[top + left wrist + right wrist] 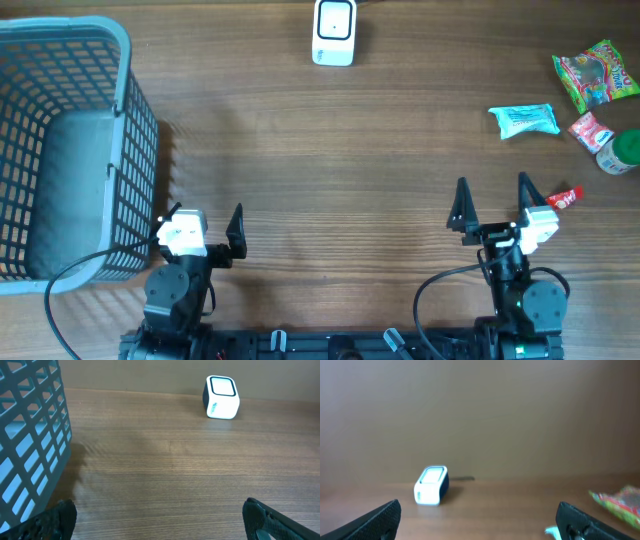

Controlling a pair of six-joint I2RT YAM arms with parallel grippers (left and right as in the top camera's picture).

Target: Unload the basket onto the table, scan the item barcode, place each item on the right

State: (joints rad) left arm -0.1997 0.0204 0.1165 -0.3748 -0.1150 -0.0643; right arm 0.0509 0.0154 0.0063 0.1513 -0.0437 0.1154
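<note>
Nearest, the left gripper at 7 o'clock and the right gripper at 5 o'clock both have their fingers spread wide and hold nothing. A basket stands at 9 o'clock. At 3 o'clock lie a tube, a blue packet and a green bag. The scanner sits at 12 o'clock. The packet looks light, soft and crinkly, so it is probably best pinched across its middle.

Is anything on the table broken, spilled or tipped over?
No, nothing stands out. The scanner stands at the far edge, the basket stands upright on the left, and the snack packets lie loose on the right and look whole. Nothing looks spilled or torn.
</note>
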